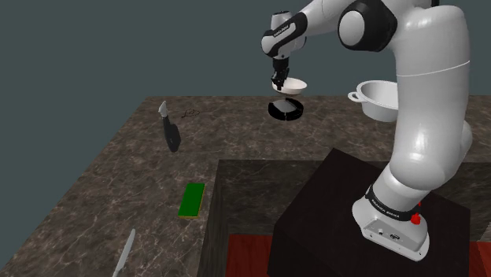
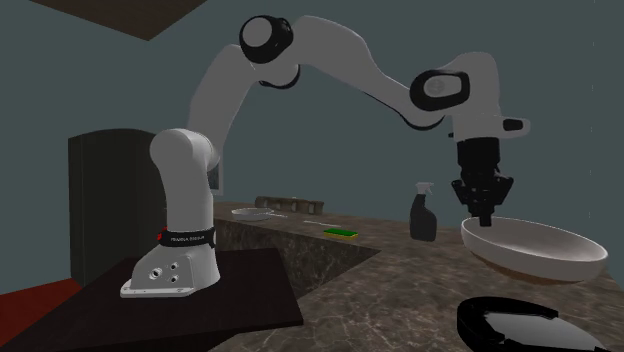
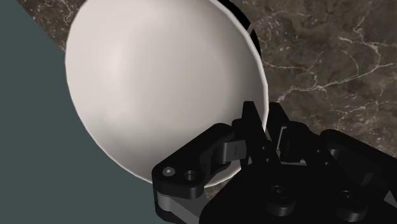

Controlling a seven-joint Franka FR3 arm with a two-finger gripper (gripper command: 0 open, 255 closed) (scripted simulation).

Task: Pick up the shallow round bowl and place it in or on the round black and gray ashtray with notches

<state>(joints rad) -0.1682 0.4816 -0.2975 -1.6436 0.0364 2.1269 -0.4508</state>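
Gripper (image 1: 278,82) is clamped tight on the bowl's (image 1: 293,85) rim, and the bowl hangs beside its fingers, directly above the ashtray (image 1: 286,110), not touching it.

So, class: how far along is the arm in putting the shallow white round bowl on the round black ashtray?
Done: the black two-finger gripper is shut on the rim of the shallow white round bowl, clear of the dark marbled counter. In hand: the bowl hangs above the round black ashtray. Left: lower it onto the ashtray and release.
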